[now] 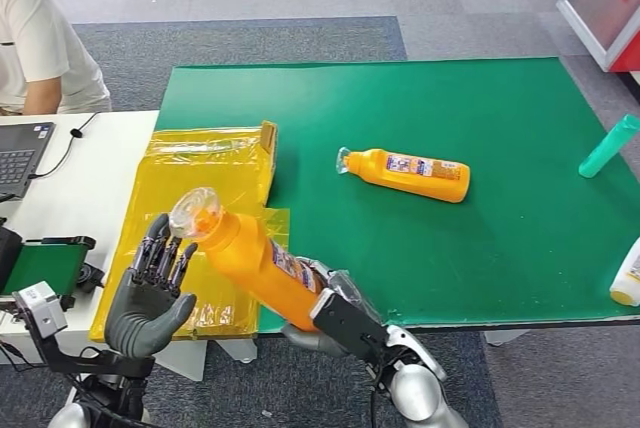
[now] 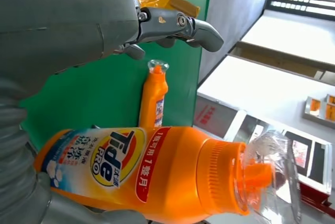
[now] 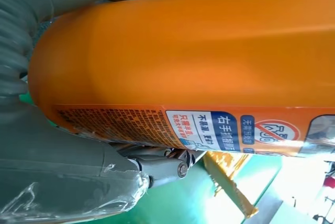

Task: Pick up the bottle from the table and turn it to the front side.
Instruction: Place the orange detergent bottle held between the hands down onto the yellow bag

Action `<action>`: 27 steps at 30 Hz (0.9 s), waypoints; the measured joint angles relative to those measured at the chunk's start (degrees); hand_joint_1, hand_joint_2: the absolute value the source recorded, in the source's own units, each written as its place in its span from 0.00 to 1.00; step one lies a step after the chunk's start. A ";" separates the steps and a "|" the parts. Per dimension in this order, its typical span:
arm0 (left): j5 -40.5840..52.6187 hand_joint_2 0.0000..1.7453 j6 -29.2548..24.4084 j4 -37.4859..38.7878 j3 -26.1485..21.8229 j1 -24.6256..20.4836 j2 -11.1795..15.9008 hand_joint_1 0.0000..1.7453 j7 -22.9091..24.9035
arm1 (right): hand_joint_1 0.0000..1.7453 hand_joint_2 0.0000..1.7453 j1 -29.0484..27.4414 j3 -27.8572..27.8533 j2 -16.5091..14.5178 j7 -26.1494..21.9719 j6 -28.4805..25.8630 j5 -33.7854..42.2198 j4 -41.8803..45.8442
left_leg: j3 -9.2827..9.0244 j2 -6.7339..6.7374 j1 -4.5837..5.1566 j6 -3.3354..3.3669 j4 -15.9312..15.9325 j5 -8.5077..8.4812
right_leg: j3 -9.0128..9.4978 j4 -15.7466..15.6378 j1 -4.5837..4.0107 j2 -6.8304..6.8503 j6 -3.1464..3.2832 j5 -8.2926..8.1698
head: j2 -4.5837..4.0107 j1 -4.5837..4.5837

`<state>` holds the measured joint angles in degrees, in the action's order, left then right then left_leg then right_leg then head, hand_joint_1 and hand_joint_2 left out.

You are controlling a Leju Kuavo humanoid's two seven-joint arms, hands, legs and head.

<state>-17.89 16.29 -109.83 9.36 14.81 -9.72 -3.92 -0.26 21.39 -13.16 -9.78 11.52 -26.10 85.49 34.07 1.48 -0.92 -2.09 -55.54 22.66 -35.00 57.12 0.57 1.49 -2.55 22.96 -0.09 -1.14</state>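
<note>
Right hand (image 1: 343,313) grips bottle (image 1: 253,258) over green mat (image 1: 490,108) (left hand (image 1: 147,298) fingers spread).

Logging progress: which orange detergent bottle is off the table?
The orange detergent bottle gripped by the right hand, cap toward the left hand; the other orange bottle lies on the green mat.

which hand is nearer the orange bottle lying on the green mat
Right. The right hand, gripping a second orange bottle at the table's near edge, sits closer to the lying bottle. The open left hand is farther off, over the yellow bag.
</note>
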 joint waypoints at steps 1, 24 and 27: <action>-0.85 1.00 -0.15 0.38 0.25 -0.12 0.11 0.00 0.19 | 1.00 1.00 -0.07 0.49 0.04 -0.21 -0.07 -0.34 0.20 | 0.00 0.00 0.00 0.00 0.00 0.00 | 0.00 0.00 0.00 0.00 0.00 0.00 | 0.00 0.00; -13.43 1.00 0.78 4.39 16.11 -1.40 11.82 0.00 -0.03 | 1.00 1.00 -0.80 7.25 2.84 -2.06 -5.45 -8.98 6.01 | 0.02 0.00 0.00 0.00 0.00 0.01 | -0.01 0.00 0.00 0.00 0.00 0.01 | 0.01 -0.01; -9.95 1.00 -0.02 4.12 18.22 -2.57 13.98 0.00 -0.80 | 1.00 1.00 -0.78 7.14 2.98 -1.96 -5.50 -8.65 5.62 | 0.02 0.00 0.00 0.00 0.00 0.00 | 0.00 0.00 0.00 0.00 0.00 0.00 | 0.01 0.00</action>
<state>-27.84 16.27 -105.71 27.58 12.24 4.26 -4.72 -1.05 28.53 -10.17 -11.74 6.02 -34.76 91.12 34.08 1.48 -0.92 -2.09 -55.54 22.66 -35.00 57.12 0.57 1.49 -2.55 22.96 -0.09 -1.14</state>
